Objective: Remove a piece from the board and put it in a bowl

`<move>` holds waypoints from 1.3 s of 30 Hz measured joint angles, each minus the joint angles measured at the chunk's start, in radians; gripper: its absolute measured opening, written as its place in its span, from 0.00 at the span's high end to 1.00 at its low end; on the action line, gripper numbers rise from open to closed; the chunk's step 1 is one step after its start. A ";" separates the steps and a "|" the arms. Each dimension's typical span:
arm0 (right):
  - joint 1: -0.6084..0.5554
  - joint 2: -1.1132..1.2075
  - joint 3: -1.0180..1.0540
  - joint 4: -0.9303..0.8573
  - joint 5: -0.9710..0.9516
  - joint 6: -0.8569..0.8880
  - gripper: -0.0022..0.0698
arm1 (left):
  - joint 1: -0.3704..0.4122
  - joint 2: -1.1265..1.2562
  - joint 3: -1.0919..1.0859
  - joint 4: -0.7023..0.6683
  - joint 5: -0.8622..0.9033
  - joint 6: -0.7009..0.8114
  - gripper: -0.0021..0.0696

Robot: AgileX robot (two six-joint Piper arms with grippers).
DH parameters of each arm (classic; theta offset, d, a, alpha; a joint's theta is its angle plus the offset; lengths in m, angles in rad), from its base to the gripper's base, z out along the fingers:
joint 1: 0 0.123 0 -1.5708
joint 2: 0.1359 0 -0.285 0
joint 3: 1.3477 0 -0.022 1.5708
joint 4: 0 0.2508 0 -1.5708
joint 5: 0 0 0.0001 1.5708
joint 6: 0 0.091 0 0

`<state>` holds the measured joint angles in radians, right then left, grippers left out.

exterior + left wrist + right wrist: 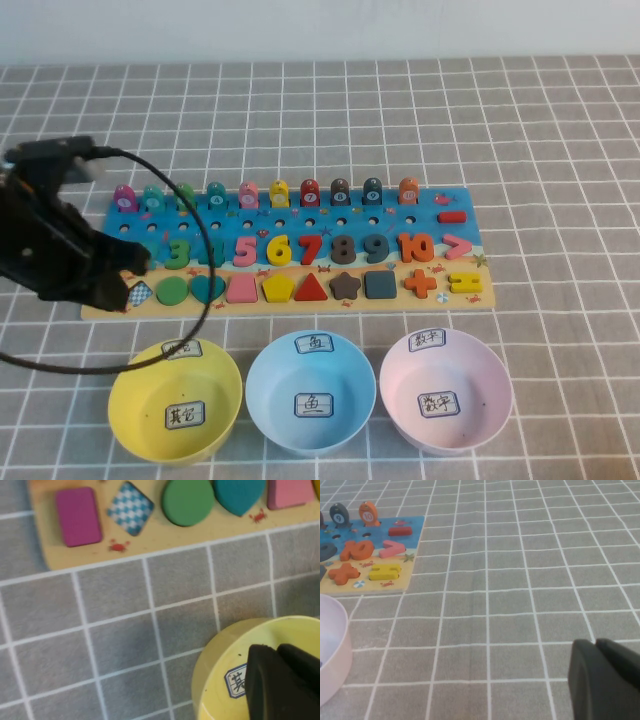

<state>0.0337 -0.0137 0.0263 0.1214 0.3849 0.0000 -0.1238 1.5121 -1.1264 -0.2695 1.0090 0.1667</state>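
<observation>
The magenta-purple piece (79, 516) lies flat in its slot at the left end of the board's (150, 545) tan strip, beside a blue-white chequered diamond (130, 507). In the high view my left arm hides it. The board (330, 303) lies across the table's middle. The yellow bowl (150, 420) stands in front of the board's left end and is empty. It also shows in the left wrist view (220, 650). My left gripper (118, 285) hovers at the board's left end, shut and empty (277, 652). My right gripper (596, 647) is shut and empty above bare cloth, out of the high view.
A light blue bowl (310, 392) and a pink bowl (445, 390) stand in a row to the right of the yellow one. A black cable (200, 290) loops from the left arm over the board's left part. Grey chequered cloth covers the table.
</observation>
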 joint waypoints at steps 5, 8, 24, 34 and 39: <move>0.000 0.000 0.000 0.000 0.000 0.000 1.00 | -0.032 0.068 -0.054 0.030 0.015 -0.013 0.97; 0.000 0.000 0.000 0.000 0.000 0.000 1.00 | -0.032 0.086 -0.077 0.065 0.013 0.006 0.97; 0.000 0.000 0.000 0.000 0.000 0.000 1.00 | -0.034 0.209 -0.146 0.217 0.031 -0.090 0.50; 0.000 0.000 0.000 0.000 0.000 0.000 1.00 | -0.034 0.244 -0.147 0.291 -0.062 -0.155 0.49; 0.000 0.000 0.000 0.000 0.000 0.000 1.00 | -0.034 0.283 -0.147 0.321 -0.068 -0.172 0.49</move>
<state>0.0337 -0.0137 0.0263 0.1214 0.3849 0.0000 -0.1577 1.7950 -1.2734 0.0518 0.9414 -0.0054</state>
